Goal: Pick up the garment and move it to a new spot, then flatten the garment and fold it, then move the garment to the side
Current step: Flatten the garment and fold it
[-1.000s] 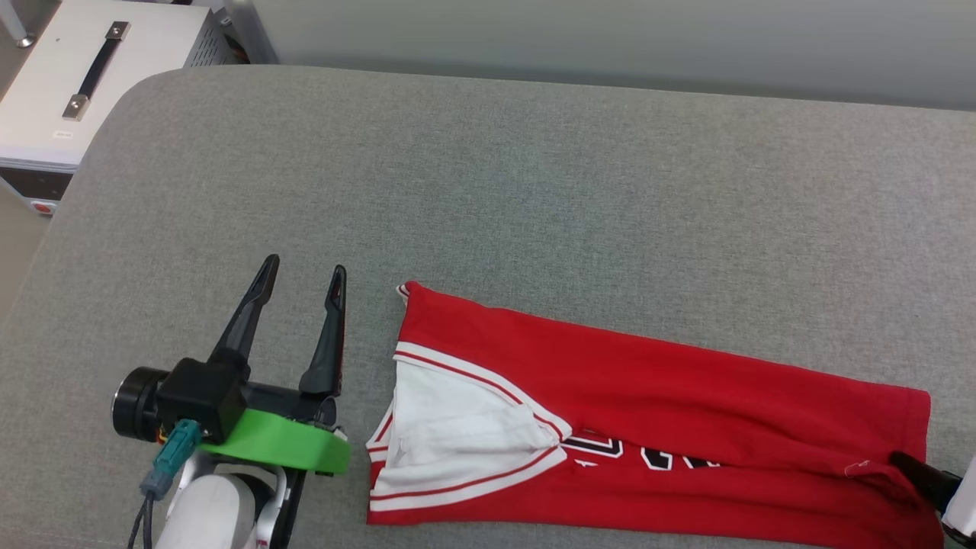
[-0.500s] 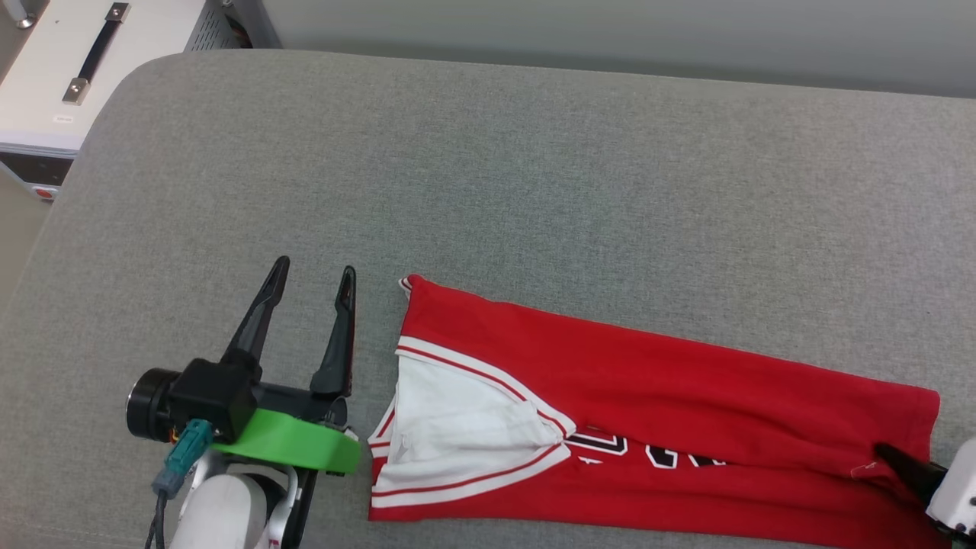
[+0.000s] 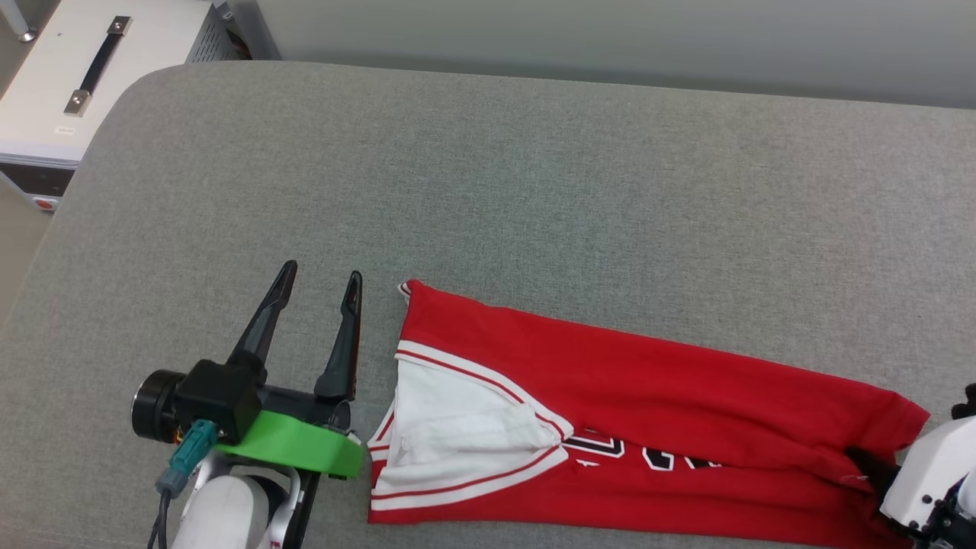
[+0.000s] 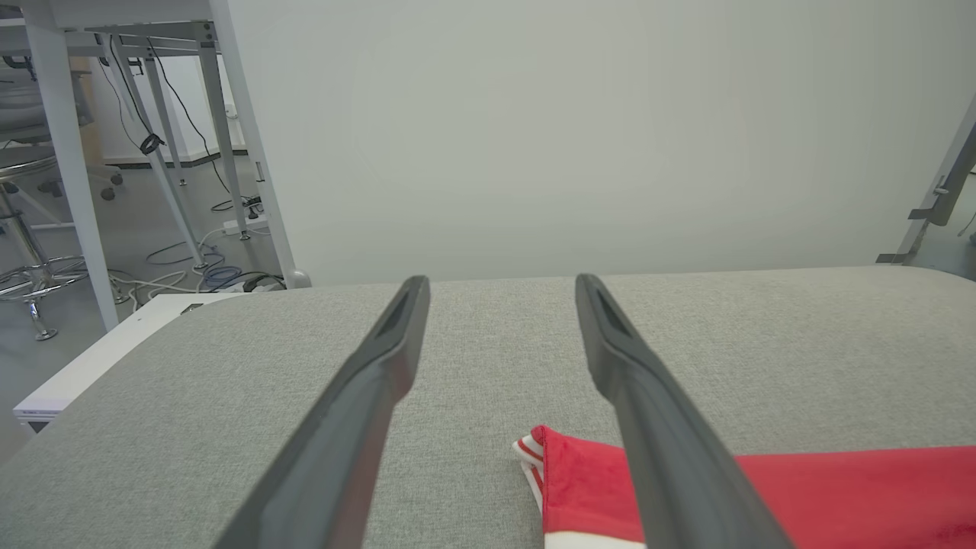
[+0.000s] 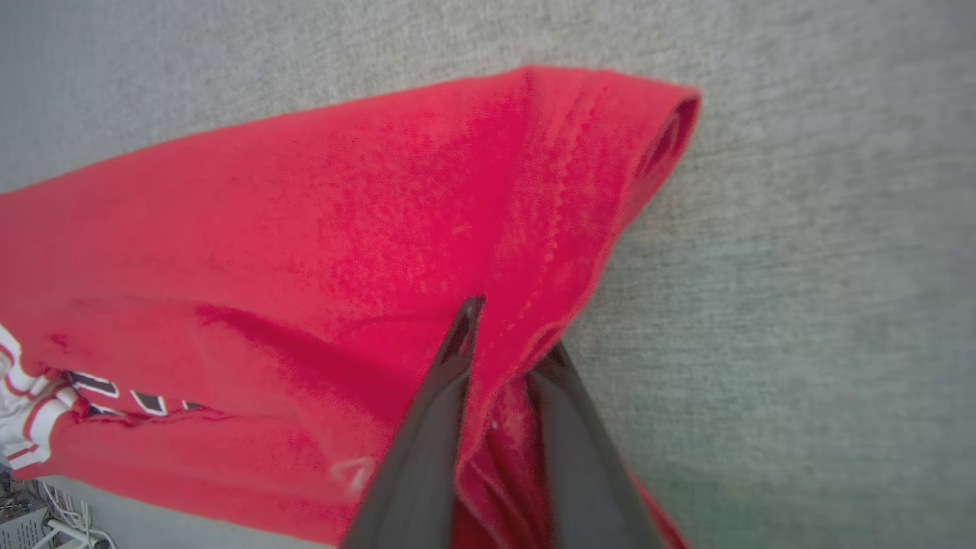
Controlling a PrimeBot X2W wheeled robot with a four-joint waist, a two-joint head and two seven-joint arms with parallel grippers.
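On the grey cushion [image 3: 488, 168] you see the shirt [image 3: 648, 396] lying folded lengthwise. Your right gripper [image 5: 512, 328] pinches its red edge between 2 fingers. Your left gripper [image 3: 321, 271] stands spread just beside the opposite end.

Grey fabric surface [image 3: 534, 191], pale wall [image 4: 572, 137] behind, white case [image 3: 46, 99] with black handle, floor cables [image 4: 217, 274]
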